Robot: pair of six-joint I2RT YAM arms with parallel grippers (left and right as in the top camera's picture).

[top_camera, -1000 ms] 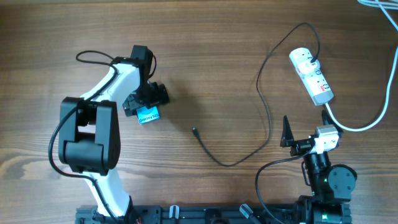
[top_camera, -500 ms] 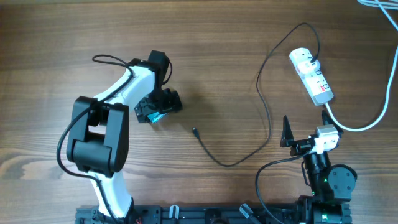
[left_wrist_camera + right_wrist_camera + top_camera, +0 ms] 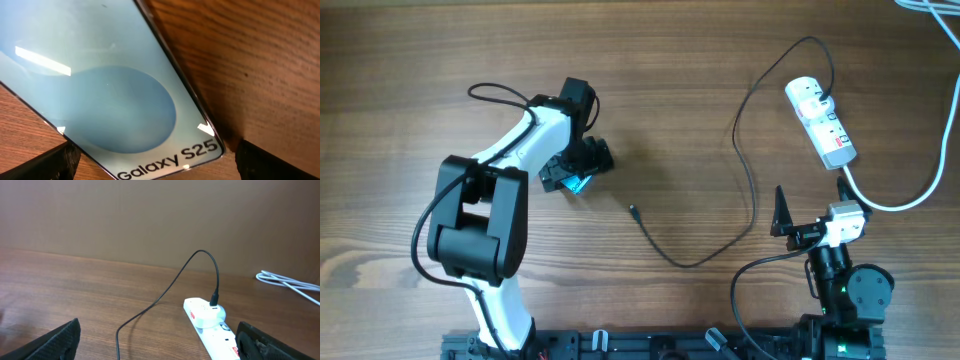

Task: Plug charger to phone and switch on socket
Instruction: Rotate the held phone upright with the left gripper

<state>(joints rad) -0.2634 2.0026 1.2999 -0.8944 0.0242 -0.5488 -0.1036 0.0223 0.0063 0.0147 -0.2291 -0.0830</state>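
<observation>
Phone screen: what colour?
The phone screen is pale blue with a darker blue circle and dark Galaxy S25 text; left wrist view.

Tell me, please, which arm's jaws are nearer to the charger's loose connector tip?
Left. In the overhead view the left arm, jaws open over the phone, is just up-left of the connector tip; the right arm, jaws open, is much farther off to its right.

Bright, even light w/ soft shadows; glare streak on phone [image 3: 110,95] screen.
</observation>
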